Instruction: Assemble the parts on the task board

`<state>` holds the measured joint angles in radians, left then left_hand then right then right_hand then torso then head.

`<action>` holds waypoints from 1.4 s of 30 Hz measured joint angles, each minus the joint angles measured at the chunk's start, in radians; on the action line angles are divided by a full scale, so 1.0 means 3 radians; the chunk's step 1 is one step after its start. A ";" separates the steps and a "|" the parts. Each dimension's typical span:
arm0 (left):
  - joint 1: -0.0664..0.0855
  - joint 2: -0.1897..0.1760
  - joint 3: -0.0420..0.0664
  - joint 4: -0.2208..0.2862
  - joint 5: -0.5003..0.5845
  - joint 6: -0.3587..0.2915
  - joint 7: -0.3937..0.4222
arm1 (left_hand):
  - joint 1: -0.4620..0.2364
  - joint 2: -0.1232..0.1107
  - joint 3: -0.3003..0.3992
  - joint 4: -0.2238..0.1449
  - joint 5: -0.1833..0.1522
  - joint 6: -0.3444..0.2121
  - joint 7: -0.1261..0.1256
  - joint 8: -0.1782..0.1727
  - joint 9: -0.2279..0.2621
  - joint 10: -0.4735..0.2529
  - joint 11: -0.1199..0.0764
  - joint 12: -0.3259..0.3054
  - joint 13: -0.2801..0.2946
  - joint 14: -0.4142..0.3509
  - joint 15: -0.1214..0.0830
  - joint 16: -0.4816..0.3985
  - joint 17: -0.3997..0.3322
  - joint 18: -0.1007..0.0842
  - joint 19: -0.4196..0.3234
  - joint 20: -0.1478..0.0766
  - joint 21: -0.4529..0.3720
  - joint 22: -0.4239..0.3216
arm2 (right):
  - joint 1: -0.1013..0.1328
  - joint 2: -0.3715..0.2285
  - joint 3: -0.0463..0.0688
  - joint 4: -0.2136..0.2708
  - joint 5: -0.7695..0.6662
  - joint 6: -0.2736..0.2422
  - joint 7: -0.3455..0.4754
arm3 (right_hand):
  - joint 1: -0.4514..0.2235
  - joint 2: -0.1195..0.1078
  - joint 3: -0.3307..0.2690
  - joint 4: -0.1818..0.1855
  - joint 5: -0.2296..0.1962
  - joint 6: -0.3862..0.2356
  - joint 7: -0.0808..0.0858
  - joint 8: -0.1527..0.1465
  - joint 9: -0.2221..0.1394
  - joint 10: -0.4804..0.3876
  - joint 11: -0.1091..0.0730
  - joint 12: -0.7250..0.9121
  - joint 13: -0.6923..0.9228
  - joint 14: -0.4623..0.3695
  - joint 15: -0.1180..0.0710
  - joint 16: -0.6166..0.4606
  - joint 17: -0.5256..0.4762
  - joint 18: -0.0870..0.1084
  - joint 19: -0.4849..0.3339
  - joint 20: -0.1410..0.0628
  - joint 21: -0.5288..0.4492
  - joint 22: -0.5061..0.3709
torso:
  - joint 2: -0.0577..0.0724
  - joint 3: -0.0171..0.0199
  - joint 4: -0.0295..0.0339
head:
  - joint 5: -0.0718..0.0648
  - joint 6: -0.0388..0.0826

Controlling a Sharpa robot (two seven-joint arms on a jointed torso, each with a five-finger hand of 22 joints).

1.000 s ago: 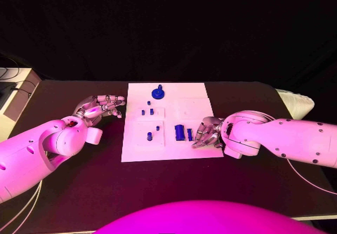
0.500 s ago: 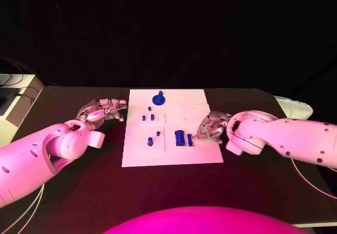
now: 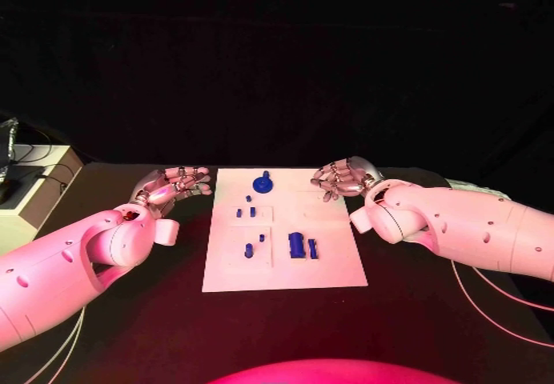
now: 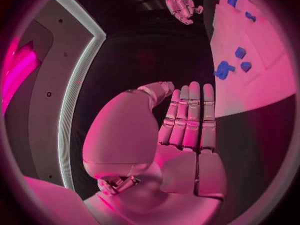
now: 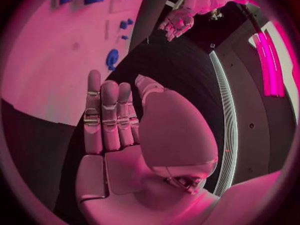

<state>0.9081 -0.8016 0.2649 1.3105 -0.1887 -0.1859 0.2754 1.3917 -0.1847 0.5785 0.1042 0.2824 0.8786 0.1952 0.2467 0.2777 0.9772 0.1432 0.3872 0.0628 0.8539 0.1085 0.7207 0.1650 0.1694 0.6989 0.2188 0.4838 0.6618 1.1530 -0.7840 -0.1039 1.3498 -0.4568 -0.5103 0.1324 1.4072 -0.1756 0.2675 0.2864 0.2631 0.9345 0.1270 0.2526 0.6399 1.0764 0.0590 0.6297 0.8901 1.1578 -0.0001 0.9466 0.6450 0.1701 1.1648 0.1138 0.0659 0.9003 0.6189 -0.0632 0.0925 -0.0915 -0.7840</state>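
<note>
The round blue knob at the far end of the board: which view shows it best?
The head view: the round blue knob stands unobstructed at the far end of the board, between both hands. The left wrist view shows it small and sideways; the right wrist view shows it near that hand's fingertips, distorted.

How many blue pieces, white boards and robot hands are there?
Blue parts: 8
Board: 1
Robot hands: 2 (left robot hand, right robot hand)
Total: 11
</note>
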 measured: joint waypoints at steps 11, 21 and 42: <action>0.0029 0.0036 -0.0062 0.0001 0.0041 -0.0117 0.0077 | -0.1167 0.0392 -0.1259 -0.0222 -0.0624 -0.1973 -0.0427 -0.0541 -0.0620 -0.2142 -0.0281 -0.1056 -0.0140 -0.1923 -0.0196 -0.1863 -0.0413 -0.0351 -0.1550 -0.0421 -0.1266 -0.1617 | -0.0050 0.0126 0.0061 -0.0113 0.0343 -0.0075 0.0300 | -0.1120 0.0345 -0.0434 -0.0646 -0.0602 -0.2067 -0.0238 -0.0614 -0.1495 -0.1793 -0.0092 -0.1699 -0.2342 -0.2302 0.0059 -0.2407 -0.1602 -0.0362 -0.2559 -0.0182 -0.0152 -0.2204 | -0.0026 0.0020 -0.0017 | 0.0026 0.0077; 0.0245 0.0051 -0.0483 0.0410 0.0185 -0.0629 0.0223 | -0.3708 0.0575 -0.1802 -0.0324 -0.0875 -0.2752 -0.0609 -0.0758 -0.0869 -0.3053 -0.0442 -0.1242 -0.0196 -0.2675 -0.0332 -0.2303 -0.0525 -0.0495 -0.2177 -0.0682 -0.1545 -0.2097 | -0.0251 0.0052 0.0261 0.0461 0.0827 -0.0386 0.0649 | -0.3683 0.0543 -0.0800 -0.0905 -0.0813 -0.2925 -0.0390 -0.0793 -0.2017 -0.3260 -0.0178 -0.2025 -0.2854 -0.3574 0.0010 -0.3020 -0.2050 -0.0495 -0.3642 -0.0343 -0.0193 -0.2856 | -0.0137 0.0116 -0.0161 | 0.0192 0.0395; 0.0467 0.0067 -0.0885 0.0855 0.0579 -0.1829 0.0695 | -0.4621 0.0615 -0.1915 -0.0347 -0.0930 -0.2911 -0.0651 -0.0812 -0.0923 -0.3245 -0.0477 -0.1269 -0.0206 -0.2834 -0.0361 -0.2391 -0.0547 -0.0546 -0.2319 -0.0729 -0.1601 -0.2203 | -0.0341 0.0013 0.0344 0.0727 0.1489 -0.0836 0.1189 | -0.4668 0.0588 -0.0873 -0.0960 -0.0866 -0.3102 -0.0425 -0.0831 -0.2130 -0.3571 -0.0197 -0.2087 -0.2964 -0.3842 0.0000 -0.3147 -0.2147 -0.0545 -0.3867 -0.0378 -0.0206 -0.2998 | -0.0248 0.0210 -0.0307 | 0.0305 0.0613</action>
<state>1.0481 -0.7815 -0.0007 1.5671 -0.0151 -0.7347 0.4840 0.0054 -0.0002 0.0041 0.0000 0.0035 0.0054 0.0000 0.0032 0.0008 0.0037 0.0001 0.0064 0.0009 0.0036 0.0002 0.0034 0.0009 0.0056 0.0033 0.0001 0.0034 0.0009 1.0506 -0.7801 -0.0006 1.5680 -0.0101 -0.7612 0.4890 0.0067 0.0009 0.0054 -0.0015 0.0033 0.0039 -0.0005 0.0034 0.0009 0.0050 -0.0001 0.0035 0.0009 0.0052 0.0000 0.0026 0.0009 0.0065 0.0046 0.0003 0.0040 0.0009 0.5446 -0.0002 0.0003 0.0000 -0.6001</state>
